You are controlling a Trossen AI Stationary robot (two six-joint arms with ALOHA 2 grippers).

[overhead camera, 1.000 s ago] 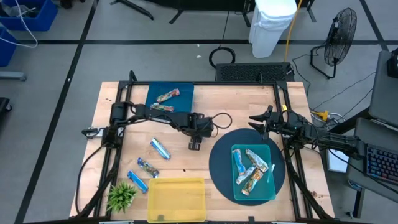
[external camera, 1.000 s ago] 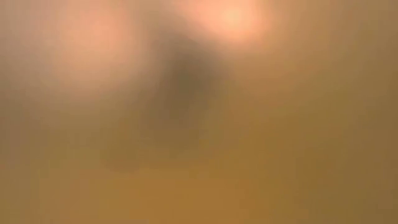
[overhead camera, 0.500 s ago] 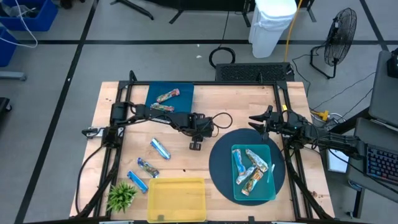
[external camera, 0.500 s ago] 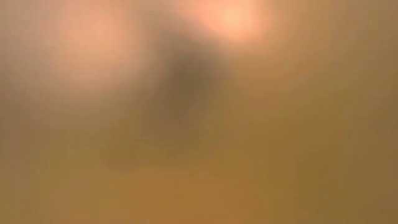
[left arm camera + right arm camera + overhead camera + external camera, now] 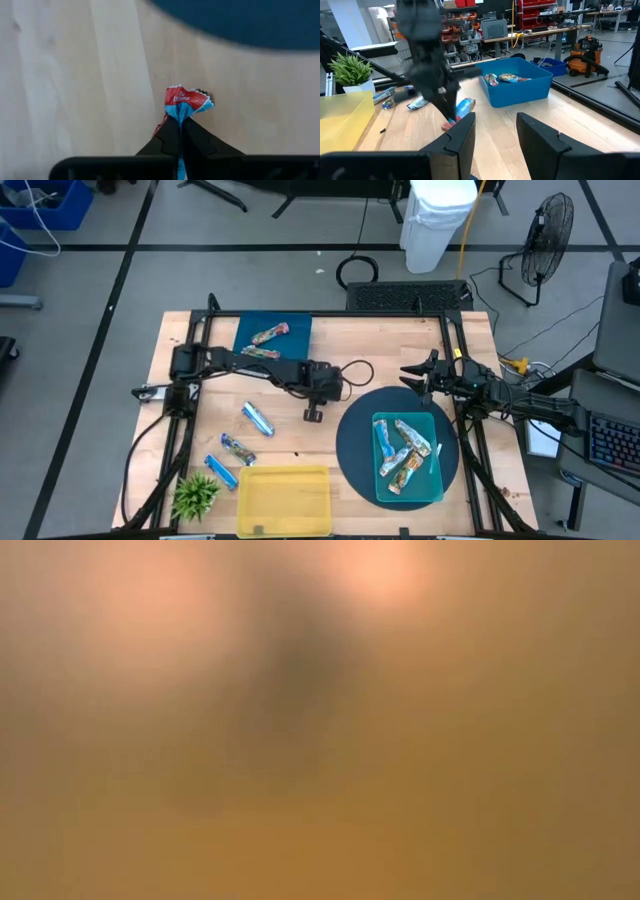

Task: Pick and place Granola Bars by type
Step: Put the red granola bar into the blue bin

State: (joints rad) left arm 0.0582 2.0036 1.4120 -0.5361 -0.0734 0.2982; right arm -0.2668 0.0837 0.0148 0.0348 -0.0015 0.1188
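Gripping a granola bar (image 5: 186, 101) by one end, the left gripper (image 5: 313, 414) sits over the middle of the wooden table (image 5: 470, 340), just beside the dark round mat (image 5: 352, 455); in the left wrist view its two dark fingers (image 5: 170, 140) are pressed together on the crimped red-and-blue wrapper, the free end fanning out past the fingertips; whether the bar is lifted clear of the wood cannot be told. Right gripper (image 5: 408, 377) waits near the table's far right part, just beyond the mat, fingers parted with nothing between them; from its wrist view the left arm (image 5: 427, 65) shows with the bar (image 5: 462, 107) at its tip. On the mat rests a teal tray (image 5: 434, 488) holding a loose pile of bars (image 5: 402, 450); a dark blue tray (image 5: 245, 330) at the far left side holds two multicoloured bars (image 5: 268, 342); three blue-silver bars (image 5: 257, 418) lie loose on the wood at the near left; beside them stands a yellow tray (image 5: 285, 500), and a small green plant (image 5: 196, 494) at the near left corner. Low view gives only a blur; nothing readable there.
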